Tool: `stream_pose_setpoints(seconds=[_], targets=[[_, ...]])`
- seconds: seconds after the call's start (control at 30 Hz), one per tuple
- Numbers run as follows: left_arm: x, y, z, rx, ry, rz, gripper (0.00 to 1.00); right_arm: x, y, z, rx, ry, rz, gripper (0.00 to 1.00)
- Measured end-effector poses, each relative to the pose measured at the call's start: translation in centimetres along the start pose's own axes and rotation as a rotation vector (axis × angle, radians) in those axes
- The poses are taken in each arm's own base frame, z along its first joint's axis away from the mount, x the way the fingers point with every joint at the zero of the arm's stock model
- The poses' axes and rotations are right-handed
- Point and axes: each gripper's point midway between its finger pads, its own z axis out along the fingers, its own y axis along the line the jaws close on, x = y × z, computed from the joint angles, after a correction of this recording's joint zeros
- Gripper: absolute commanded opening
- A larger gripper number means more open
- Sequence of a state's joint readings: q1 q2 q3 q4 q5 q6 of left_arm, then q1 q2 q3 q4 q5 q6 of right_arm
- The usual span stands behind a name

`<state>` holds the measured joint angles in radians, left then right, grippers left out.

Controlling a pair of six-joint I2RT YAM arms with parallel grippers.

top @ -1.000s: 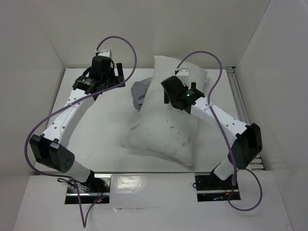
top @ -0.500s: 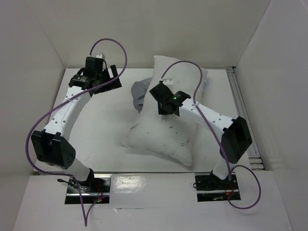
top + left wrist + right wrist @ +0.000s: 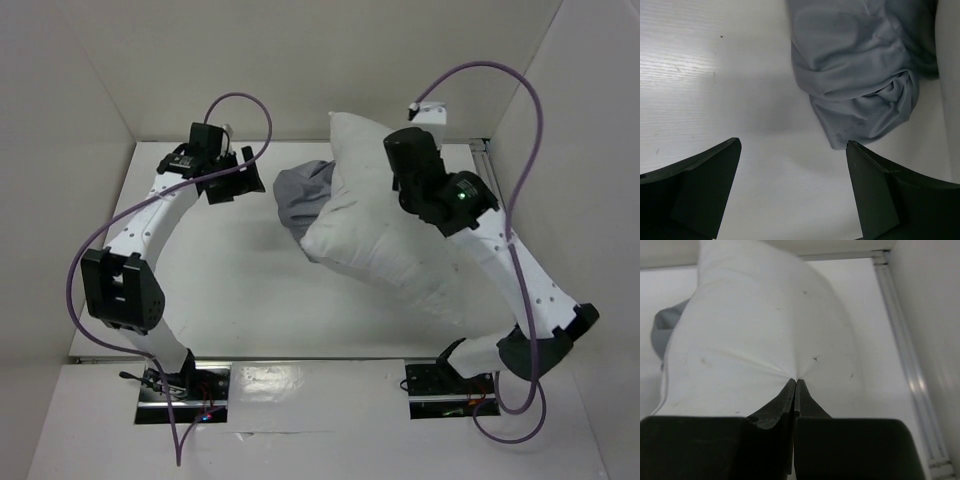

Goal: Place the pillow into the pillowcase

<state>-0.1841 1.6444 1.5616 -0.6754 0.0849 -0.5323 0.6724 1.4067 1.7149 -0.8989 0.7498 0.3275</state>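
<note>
Barely begun: pinching a fold of the pillow (image 3: 755, 330) in the tightly closed right gripper (image 3: 796, 382); left gripper (image 3: 792, 144) spread wide, empty, pillowcase (image 3: 860, 75) just ahead; no insertion yet.

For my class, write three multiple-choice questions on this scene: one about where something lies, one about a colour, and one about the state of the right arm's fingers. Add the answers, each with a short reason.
1. In the top view, where is the pillowcase relative to the pillow?
A. At its left edge, touching it
B. At its right edge
C. Spread on top of it

2. What colour is the pillowcase?
A. Red
B. Green
C. Grey

3. How are the right fingers?
A. Wide open
B. Shut on a pinch of the pillow
C. Shut on the pillowcase

Answers:
1 A: the cloth is bunched against the pillow's left side.
2 C: it shows grey in both the top and left wrist views.
3 B: the right wrist view shows the tips closed, with white fabric puckered where they meet.
</note>
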Motion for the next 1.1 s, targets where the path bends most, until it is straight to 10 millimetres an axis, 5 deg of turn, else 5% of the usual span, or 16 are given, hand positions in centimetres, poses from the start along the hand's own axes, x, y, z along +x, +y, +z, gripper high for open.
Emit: stream_pose_setpoints(seconds=[0.1,0.13,0.17,0.2,0.23,0.37,0.53,0.7,0.77,0.8,0.87,0.9,0.97,1.1], targets=[[1.3,-0.1,2.0,0.009,0.064,-0.002,1.00,-1.0,-4.1,-1.6,0.084,-0.035,0.015,0.01],[1.8,-0.1,2.7,0.009,0.087,-0.003,1.00,-0.8,-4.8,-1.8,0.091,-0.029,0.014,0.15],[2.3,-0.1,3.4,0.012,0.107,-0.004,1.00,-0.5,-5.1,-1.9,0.092,-0.020,0.012,0.40],[2.8,-0.1,4.1,0.011,0.128,-0.004,1.00,-0.1,-5.2,-1.9,0.087,-0.009,0.011,0.80],[3.2,-0.1,4.8,0.011,0.144,-0.003,1.00,0.3,-4.9,-1.7,0.072,0.006,0.007,0.88],[4.1,-0.5,8.3,0.000,0.198,-0.005,1.00,3.1,-2.0,0.2,-0.011,0.107,-0.029,0.99],[6.1,-0.8,11.8,-0.007,0.254,-0.003,1.00,8.0,2.7,3.4,-0.114,0.264,-0.064,1.00],[7.8,-2.0,14.1,0.001,0.285,-0.017,1.00,13.8,5.2,5.7,-0.152,0.397,-0.082,1.00],[8.2,-2.6,14.7,0.019,0.290,-0.018,0.98,16.5,5.5,6.6,-0.142,0.448,-0.094,0.78],[8.5,-3.0,15.0,0.031,0.300,-0.019,0.90,18.0,5.5,7.1,-0.135,0.471,-0.099,0.58],[8.9,-4.2,15.5,0.074,0.315,-0.033,0.75,20.4,5.1,7.9,-0.115,0.505,-0.097,0.00],[9.4,-4.7,16.4,0.096,0.331,-0.039,0.41,21.2,4.9,8.2,-0.104,0.515,-0.091,0.00],[10.2,-5.2,17.0,0.122,0.356,-0.057,0.00,21.3,4.5,8.7,-0.083,0.513,-0.064,0.00],[10.6,-5.5,17.1,0.154,0.379,-0.071,0.00,18.4,3.2,9.0,-0.053,0.441,-0.045,0.00]])
